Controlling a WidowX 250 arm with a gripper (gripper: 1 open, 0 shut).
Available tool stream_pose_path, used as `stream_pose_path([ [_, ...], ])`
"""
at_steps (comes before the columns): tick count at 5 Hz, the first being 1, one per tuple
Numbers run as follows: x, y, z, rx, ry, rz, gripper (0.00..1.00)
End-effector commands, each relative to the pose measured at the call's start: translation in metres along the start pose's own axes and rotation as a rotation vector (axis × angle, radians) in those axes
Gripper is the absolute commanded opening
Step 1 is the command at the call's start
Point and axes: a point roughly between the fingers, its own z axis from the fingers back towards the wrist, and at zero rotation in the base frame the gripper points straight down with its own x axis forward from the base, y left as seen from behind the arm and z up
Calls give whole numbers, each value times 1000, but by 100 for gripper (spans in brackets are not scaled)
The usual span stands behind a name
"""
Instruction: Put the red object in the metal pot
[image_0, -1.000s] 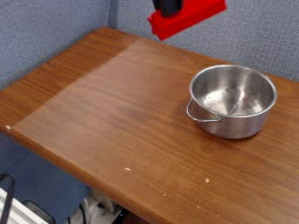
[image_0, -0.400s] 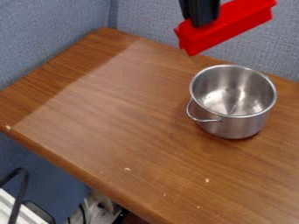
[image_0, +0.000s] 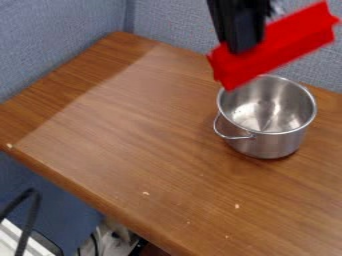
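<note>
The black gripper (image_0: 242, 38) was seen entering from the top edge of the frame, right of centre, its jaws pinched tight on the bright red, elongated rectangular block (image_0: 274, 55) of plastic-looking material. The fingertips themselves were hidden behind the block, so only the dark body above them could be made out. The block was held aloft and tilted — its right end raised toward the upper right corner, its left end lower. It was positioned over the upper left part of the rim of the shiny round stainless-steel pot (image_0: 269, 118), partly covering it, without being inside. The pot was stood upright at the right of the brown wooden table (image_0: 120, 130) — its small loop handle turned toward the lower left. A blue-grey wall (image_0: 54, 30) was visible behind.
</note>
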Motion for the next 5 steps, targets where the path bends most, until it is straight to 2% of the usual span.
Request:
stream_pose_path([
  [1,8,-5,-16,24,-43,33,0],
  [3,23,26,-51,18,-24,15,0],
  [4,33,48,-66,17,-18,15,0],
  [5,46,57,-80,23,-17,32,0],
])
